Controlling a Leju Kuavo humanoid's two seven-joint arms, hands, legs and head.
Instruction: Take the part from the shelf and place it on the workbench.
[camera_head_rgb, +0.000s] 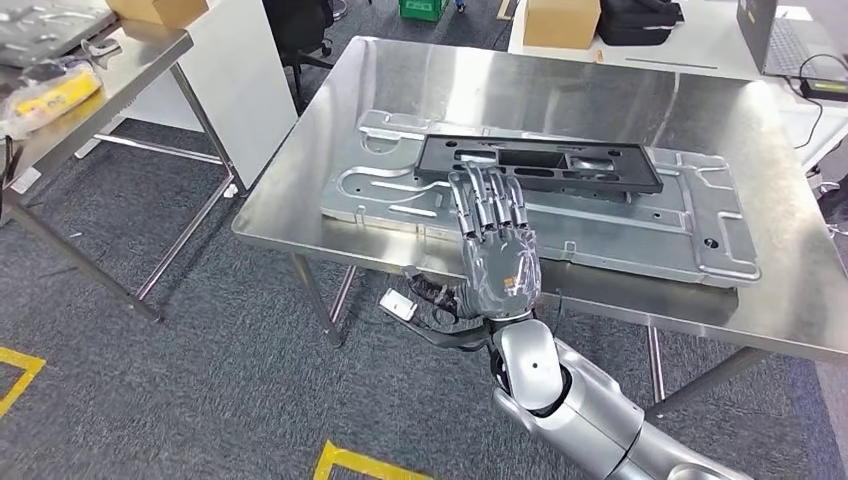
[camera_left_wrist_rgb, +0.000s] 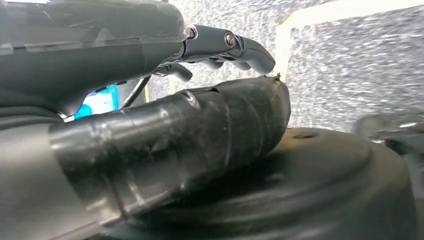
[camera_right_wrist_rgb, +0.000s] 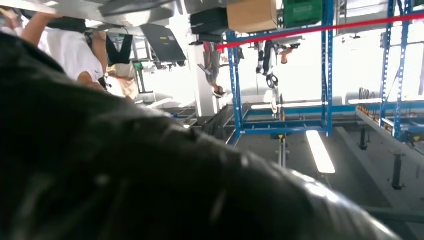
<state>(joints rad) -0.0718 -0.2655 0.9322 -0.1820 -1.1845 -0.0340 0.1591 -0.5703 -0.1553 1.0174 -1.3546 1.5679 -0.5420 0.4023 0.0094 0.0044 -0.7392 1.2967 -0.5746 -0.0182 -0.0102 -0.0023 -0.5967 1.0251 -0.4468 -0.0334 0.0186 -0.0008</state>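
Note:
The black rectangular part (camera_head_rgb: 570, 165) lies flat on a large silver metal plate (camera_head_rgb: 640, 225) on the steel workbench (camera_head_rgb: 520, 90). My right hand (camera_head_rgb: 497, 245) reaches in over the workbench's near edge, back up. Its fingers are stretched out, and the fingertips touch the near left edge of the black part without closing round anything. In the right wrist view that hand (camera_right_wrist_rgb: 125, 175) is a dark blur close to the lens. My left hand (camera_left_wrist_rgb: 165, 125) hangs low over grey carpet, thumb and fingers apart with nothing in them.
A second metal table (camera_head_rgb: 130, 60) with a cardboard box (camera_head_rgb: 160, 10) stands at the left, across a gap of carpet. Another box (camera_head_rgb: 562, 20) and a laptop (camera_head_rgb: 790, 40) sit on desks behind. Yellow floor tape (camera_head_rgb: 350, 462) lies near my feet. Blue racks (camera_right_wrist_rgb: 280, 100) and a person (camera_right_wrist_rgb: 75, 55) are beyond.

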